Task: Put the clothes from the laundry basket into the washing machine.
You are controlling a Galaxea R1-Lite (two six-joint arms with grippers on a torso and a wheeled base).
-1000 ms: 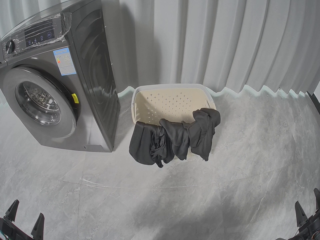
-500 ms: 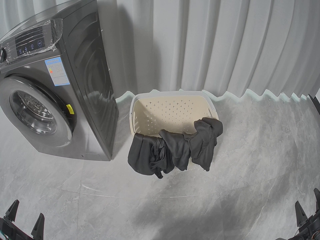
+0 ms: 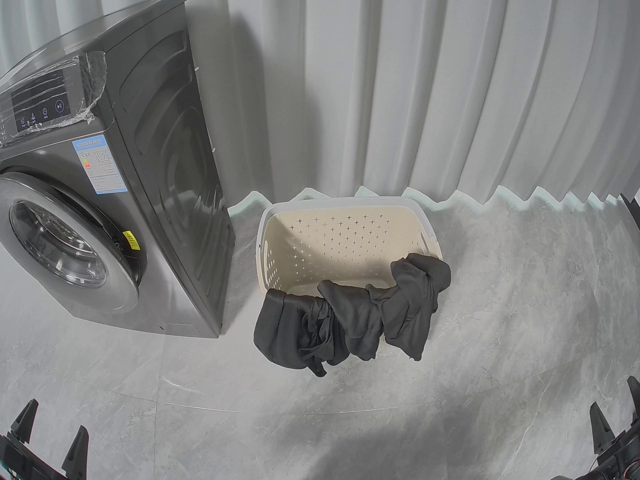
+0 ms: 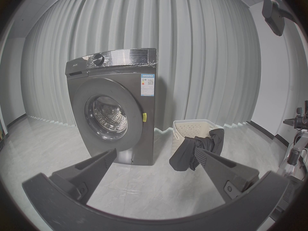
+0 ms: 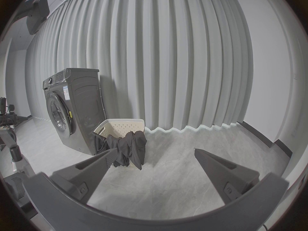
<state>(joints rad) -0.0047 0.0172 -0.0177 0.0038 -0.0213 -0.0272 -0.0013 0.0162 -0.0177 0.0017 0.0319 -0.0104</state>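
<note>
Dark clothes (image 3: 347, 321) hang over near rim of basket (image 3: 267, 235), on floor (image 3: 467, 381) just beside washing machine (image 3: 133, 168). Left gripper (image 3: 55, 418) and right gripper (image 3: 613, 395) low, well short of clothes, fingers spread, empty.

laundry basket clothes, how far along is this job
Nothing done: the dark grey clothes hang over the rim of the cream plastic laundry basket. Nothing in hand: left gripper and right gripper have open, empty jaws. Left: open the shut door of the grey washing machine, load everything.
</note>
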